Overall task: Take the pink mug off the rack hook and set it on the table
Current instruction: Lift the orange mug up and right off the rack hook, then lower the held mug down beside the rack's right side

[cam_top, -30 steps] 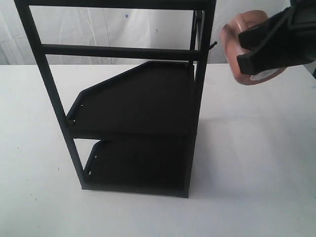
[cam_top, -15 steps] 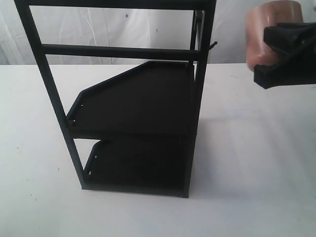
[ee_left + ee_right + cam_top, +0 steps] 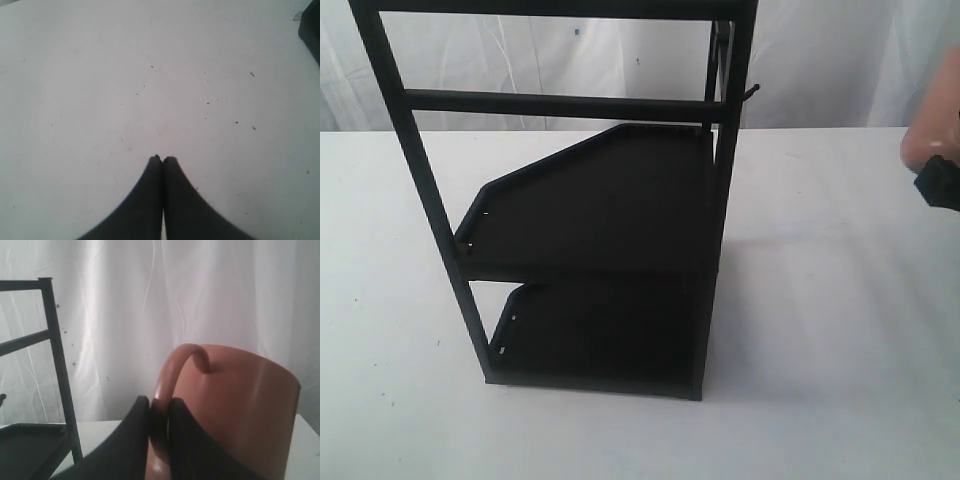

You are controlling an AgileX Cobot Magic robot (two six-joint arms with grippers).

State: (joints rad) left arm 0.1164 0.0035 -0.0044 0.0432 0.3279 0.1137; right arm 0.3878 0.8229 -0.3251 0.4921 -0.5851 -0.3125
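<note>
Right gripper [image 3: 159, 402] pinches the loop handle of the pink mug [image 3: 235, 410] between its two black fingers [image 3: 130, 440]. In the exterior view the mug shows only at the three o'clock edge, off the rack hook [image 3: 752, 94] and well apart from it; the hook juts from the rack's [image 3: 590, 200] upright post at about one o'clock. Left gripper [image 3: 162, 159], tips pressed together, hangs over the white table [image 3: 150, 75].

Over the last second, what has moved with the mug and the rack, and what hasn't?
The right pincer, shut on the handle of the pink mug, carried it rightward, farther from the rack hook, until only its edge shows at the exterior view's right border. Nothing was let go. The rack stayed put on the table.
</note>
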